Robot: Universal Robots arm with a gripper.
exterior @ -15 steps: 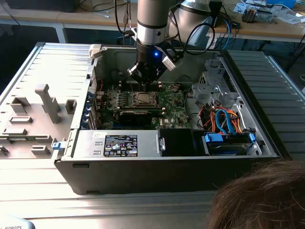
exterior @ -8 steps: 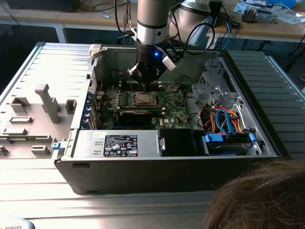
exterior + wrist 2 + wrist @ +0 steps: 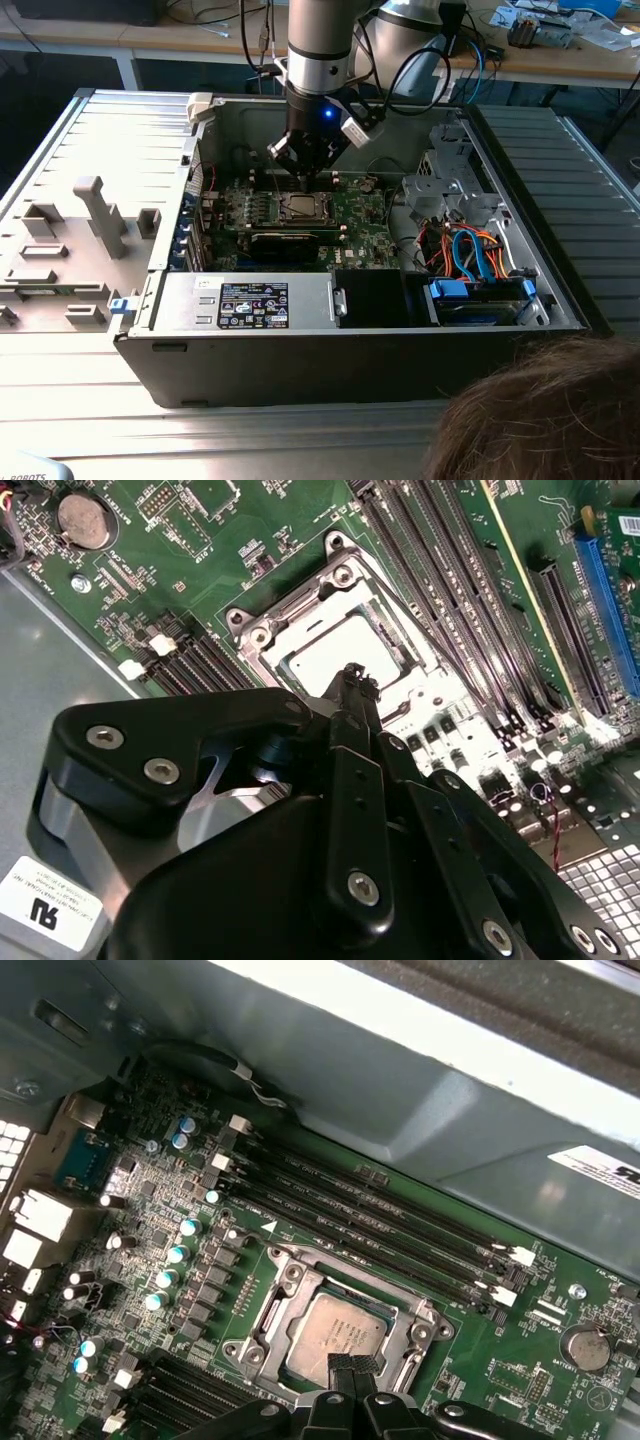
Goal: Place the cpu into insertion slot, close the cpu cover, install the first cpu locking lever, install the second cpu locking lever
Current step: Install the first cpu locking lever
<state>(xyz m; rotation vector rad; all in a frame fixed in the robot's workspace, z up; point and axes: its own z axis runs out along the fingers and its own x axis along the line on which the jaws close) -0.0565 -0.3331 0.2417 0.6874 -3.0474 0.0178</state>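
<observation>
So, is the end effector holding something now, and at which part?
Nothing is held: the end effector is shut and empty above the square silver-grey cpu, which sits in its metal-rimmed socket.

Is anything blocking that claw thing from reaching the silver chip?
Nothing visible does. The end effector hangs just above the cpu, which already lies in the insertion slot, bare, with no cable across it.

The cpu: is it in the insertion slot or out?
In: the cpu lies flat inside the insertion slot, its metal frame around it.
</observation>
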